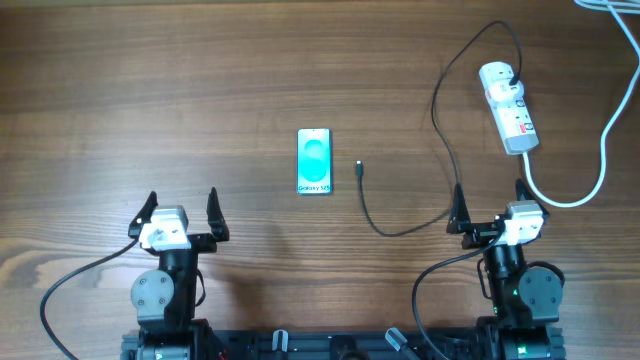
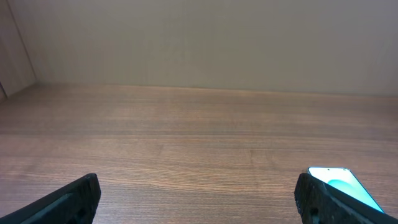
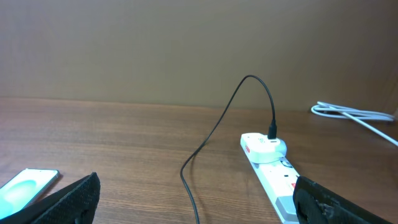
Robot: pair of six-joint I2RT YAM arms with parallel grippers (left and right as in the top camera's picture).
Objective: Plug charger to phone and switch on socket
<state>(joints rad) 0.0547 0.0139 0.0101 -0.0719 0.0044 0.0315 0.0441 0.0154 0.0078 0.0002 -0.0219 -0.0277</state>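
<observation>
Left gripper, right gripper: both fingers spread wide, holding nothing. Phone face-up mid-table. Charger connector tip just right of phone, not touching. Socket far right, charger cable plugged in.

phone: flat on the table, mid-table, ahead and right of the left claw.
charger: tip just right of the phone, not touching; cable passes beside the right claw, plugged into the socket's far end.
socket: far right, ahead of the right claw.
white cord: leaves the socket's near end and loops right.
</observation>
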